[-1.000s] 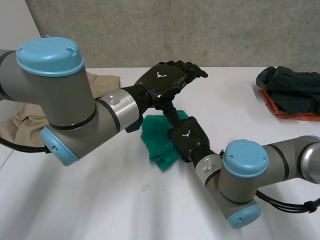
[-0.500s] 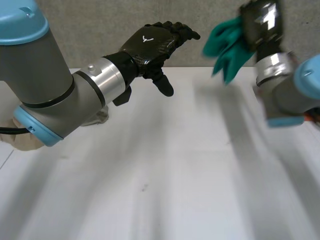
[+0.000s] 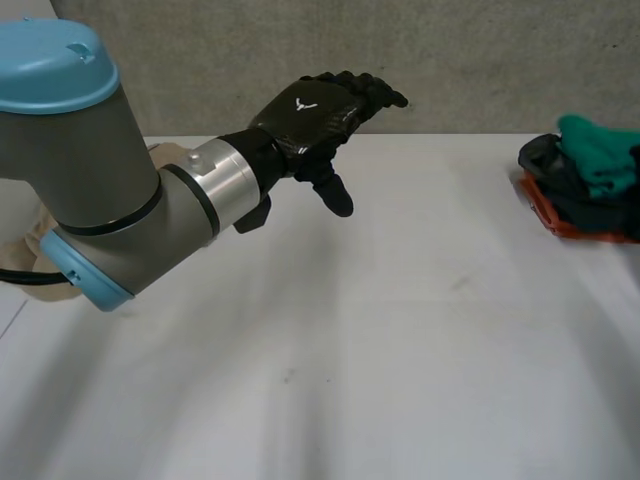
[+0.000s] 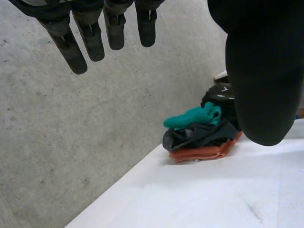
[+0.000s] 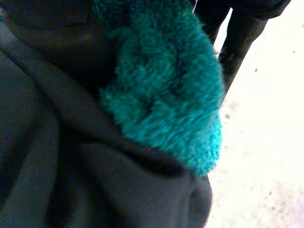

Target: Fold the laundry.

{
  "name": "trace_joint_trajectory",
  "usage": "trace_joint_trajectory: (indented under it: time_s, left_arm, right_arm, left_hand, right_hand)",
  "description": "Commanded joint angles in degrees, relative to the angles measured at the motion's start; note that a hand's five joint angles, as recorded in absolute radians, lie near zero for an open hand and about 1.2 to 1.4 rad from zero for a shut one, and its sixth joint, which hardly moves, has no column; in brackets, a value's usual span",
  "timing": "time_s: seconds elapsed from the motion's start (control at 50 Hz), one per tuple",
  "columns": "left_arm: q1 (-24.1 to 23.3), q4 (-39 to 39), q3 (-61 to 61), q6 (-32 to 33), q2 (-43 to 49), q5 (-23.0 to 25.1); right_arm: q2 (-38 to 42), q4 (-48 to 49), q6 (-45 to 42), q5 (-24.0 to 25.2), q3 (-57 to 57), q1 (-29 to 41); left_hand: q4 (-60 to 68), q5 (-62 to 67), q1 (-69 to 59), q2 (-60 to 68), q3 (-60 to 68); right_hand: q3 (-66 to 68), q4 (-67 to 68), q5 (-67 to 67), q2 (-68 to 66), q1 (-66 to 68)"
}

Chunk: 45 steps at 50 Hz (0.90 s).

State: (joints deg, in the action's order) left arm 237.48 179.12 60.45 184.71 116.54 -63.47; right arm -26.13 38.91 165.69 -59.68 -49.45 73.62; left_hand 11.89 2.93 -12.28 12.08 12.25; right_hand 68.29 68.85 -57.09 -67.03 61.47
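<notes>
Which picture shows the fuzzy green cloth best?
The left wrist view: the green cloth lies whole on the dark clothes. The head view shows it far off, on the robot's right. The right wrist view shows its fluff close up.

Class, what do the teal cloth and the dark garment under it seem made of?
Teal cloth: looks like fluffy terry or fleece, matte; fuzzy raised pile shows. Dark garment beneath it: probably smooth knit, jersey perhaps; soft folds, no pile.

Bright, even light falls across my white table [image 3: 400,330]; beside the teal cloth [image 5: 161,85] it glares almost white, while the dark garment [image 5: 71,180] stays murky.
</notes>
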Motion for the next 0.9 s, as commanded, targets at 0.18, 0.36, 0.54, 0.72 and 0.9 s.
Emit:
trace_joint_trajectory:
  time_s: [0.18,0.36,0.54,0.72,0.9]
  left_arm:
    - [-2.9,0.0,0.2,-0.1,-0.6,0.0]
    - [-5.1,-0.1,0.4,-0.3,-1.7,0.1]
    - [-6.1,0.2,0.5,-0.9,-5.3,0.3]
    - [-4.0,1.7,-1.2,-3.8,-9.8,-2.1]
    - [15.1,-2.4,-0.9,-1.2,-11.4,-17.7]
  right_arm:
    - [-15.6,-3.5,0.5,0.0,-10.8,-0.9]
    - [-24.8,-23.1,-0.6,-6.2,-14.9,-3.0]
    - [-34.2,-31.6,-15.7,-24.9,-12.8,-5.6]
    - [-43.3,-15.2,-6.4,-19.4,-19.9,10.0]
    - [-48.1,-5.9,-4.5,-9.1,-35.1,25.7]
  left_hand:
    - [-0.2,-1.2,0.6,-0.4,-0.5]
    - [-0.2,-1.2,0.6,-0.4,-0.5]
    - [-0.2,-1.2,0.6,-0.4,-0.5]
    - [0.0,-1.0,0.4,-0.2,-0.4]
    - [0.0,-1.0,0.4,-0.2,-0.4]
  right_hand:
    - [-58.3,-58.8,57.1,57.0,-51.5]
    - [-58.3,-58.8,57.1,57.0,-51.5]
    - [-58.3,-58.8,57.1,57.0,-51.5]
    - [-58.3,-58.8,57.1,57.0,-51.5]
    - [-58.3,-58.8,57.1,57.0,-51.5]
